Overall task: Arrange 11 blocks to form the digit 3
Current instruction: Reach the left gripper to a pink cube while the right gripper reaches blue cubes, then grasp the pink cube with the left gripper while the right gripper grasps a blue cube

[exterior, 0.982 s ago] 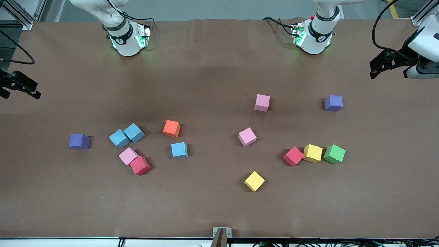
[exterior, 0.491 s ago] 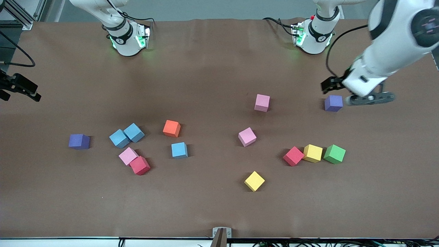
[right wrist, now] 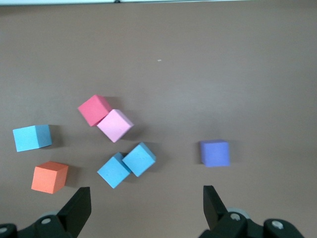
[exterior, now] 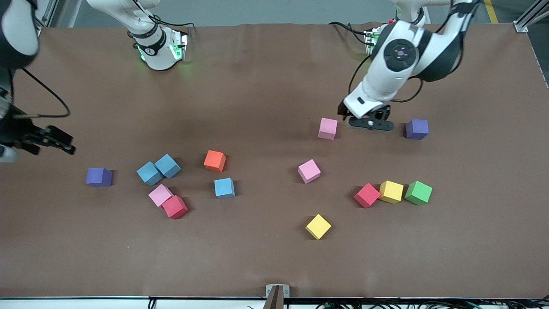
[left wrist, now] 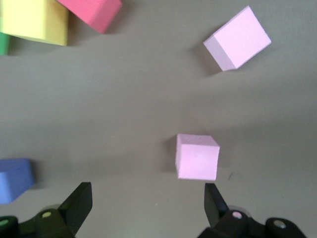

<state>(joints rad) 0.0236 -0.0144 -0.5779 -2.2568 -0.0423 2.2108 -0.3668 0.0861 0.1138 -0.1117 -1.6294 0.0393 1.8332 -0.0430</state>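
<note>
The blocks lie loose and scattered on the table, and no digit 3 shows. A pink block (exterior: 328,128) (left wrist: 197,156) sits nearest the arms' bases. My left gripper (exterior: 369,122) (left wrist: 147,191) hangs open and empty over bare table between it and a purple cube (exterior: 417,129). Another pink block (exterior: 309,171), a yellow one (exterior: 318,226) and a red (exterior: 367,195), yellow (exterior: 391,191), green (exterior: 418,192) row lie nearer the camera. My right gripper (exterior: 60,143) (right wrist: 146,193) is open over the right arm's end, above two touching light blue blocks (right wrist: 126,164).
Toward the right arm's end lie an orange block (exterior: 214,160), a third light blue one (exterior: 224,187), a touching pink (exterior: 160,195) and red (exterior: 175,207) pair, and a second purple cube (exterior: 99,177). The brown table (exterior: 257,86) is bare near the bases.
My left arm has swung in from its end of the table to beside the pink block. My right gripper has come a little inward over the table. No block has moved.
</note>
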